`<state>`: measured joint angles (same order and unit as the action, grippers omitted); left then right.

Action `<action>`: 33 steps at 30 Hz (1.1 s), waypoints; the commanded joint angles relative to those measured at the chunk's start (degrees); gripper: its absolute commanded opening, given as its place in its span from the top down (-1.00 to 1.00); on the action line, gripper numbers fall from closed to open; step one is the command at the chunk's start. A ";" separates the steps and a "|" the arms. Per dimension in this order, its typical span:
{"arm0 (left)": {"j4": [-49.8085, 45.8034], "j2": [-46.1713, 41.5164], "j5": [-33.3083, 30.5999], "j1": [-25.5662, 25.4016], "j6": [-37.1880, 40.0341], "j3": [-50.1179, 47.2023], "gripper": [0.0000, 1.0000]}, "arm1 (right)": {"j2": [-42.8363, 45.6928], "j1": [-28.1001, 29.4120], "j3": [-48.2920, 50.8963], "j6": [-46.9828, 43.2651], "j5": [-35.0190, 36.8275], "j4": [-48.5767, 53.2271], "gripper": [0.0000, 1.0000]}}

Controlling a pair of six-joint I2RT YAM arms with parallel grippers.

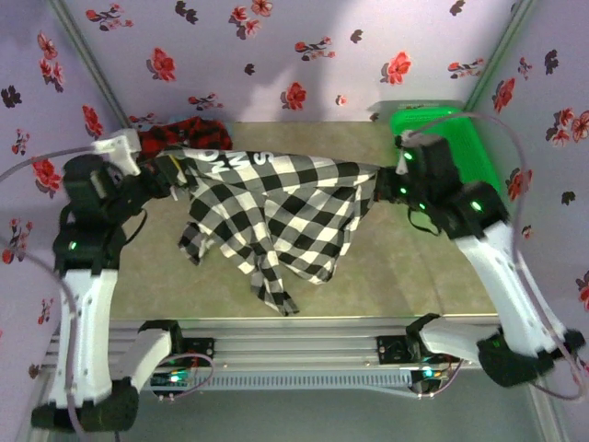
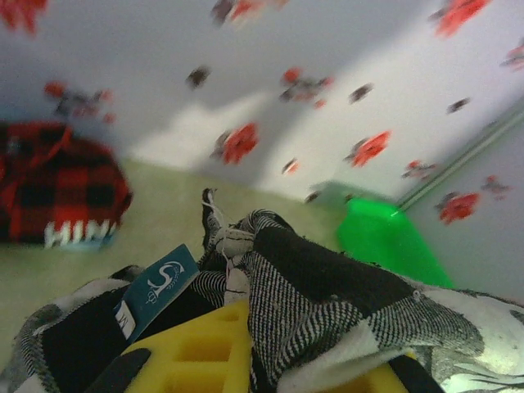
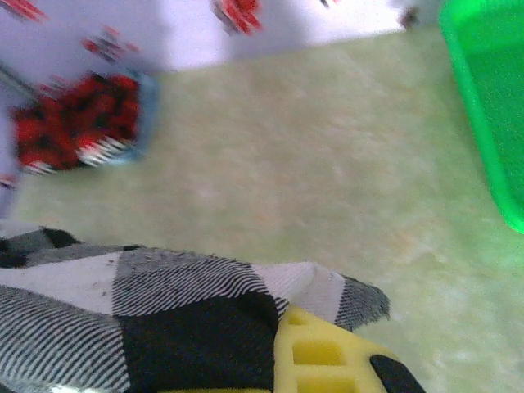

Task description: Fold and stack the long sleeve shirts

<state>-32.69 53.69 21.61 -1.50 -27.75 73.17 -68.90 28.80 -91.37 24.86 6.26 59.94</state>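
Got the black-and-white checked shirt [image 1: 276,207] strung up in the air between both arms, over the middle of the table [image 1: 396,267]. Pinched at one end by the left gripper [image 1: 177,177], closed nearly all the way with a bunched wad of fabric jammed between the yellow fingers [image 2: 205,352]. Same deal at the other end: clamped by the right gripper [image 1: 379,184], squeezed right down on a corner of the cloth. Pulled fairly taut along the top, with some white lettering on a dark strip near the left grip, and the rest sagging in loose folds toward the near edge of the table. Can't tell whether the lowest flap touches the surface or just hangs above it. Also spotted a teal tag [image 2: 160,286] poking out of the fabric right beside the left fingers.

Over in the far left corner of the table: the red-and-black plaid shirt [image 1: 179,133], lying in a compact bundle, apart from both grippers, with a bit of white print along one edge. Already folded. Parked in the far right corner: a green basket [image 1: 451,138], just behind the right gripper in the top view. Plus floral-print walls [image 1: 276,46] all around.
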 commanded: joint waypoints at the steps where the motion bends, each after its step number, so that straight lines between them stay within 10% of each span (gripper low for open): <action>1: 0.25 5.51 -6.13 0.09 4.13 -2.39 0.74 | -8.07 -3.59 -0.11 -6.05 3.22 1.59 1.00; 5: 2.84 11.99 -9.21 0.11 5.62 -5.47 0.65 | -19.46 -4.79 -0.79 -9.14 6.41 -4.67 0.97; 8: 3.75 15.71 -9.53 0.14 2.74 -8.16 -0.55 | -26.86 -5.06 -1.24 -8.91 5.85 -8.74 0.52; 11: -1.01 14.95 -12.52 0.10 -0.44 -8.13 -0.99 | -29.35 -5.02 -1.30 -6.82 2.78 -11.61 -0.15; 16: -15.25 7.50 -13.34 -1.76 -1.65 -2.60 -0.99 | -20.40 -5.01 4.89 -0.83 0.94 -14.18 -0.56; 22: -28.78 2.87 -5.58 -16.73 -5.02 -7.53 -0.99 | -7.16 -2.87 20.50 7.82 -8.08 -11.74 -0.60; 33: -13.38 14.40 2.95 -41.54 -17.97 -22.51 -0.89 | -7.61 10.64 43.30 26.29 -15.59 -30.64 -0.60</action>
<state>-49.56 65.47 21.98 -41.10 -42.81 51.11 -74.87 37.45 -48.36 44.71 -6.79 37.06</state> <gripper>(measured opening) 0.952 0.800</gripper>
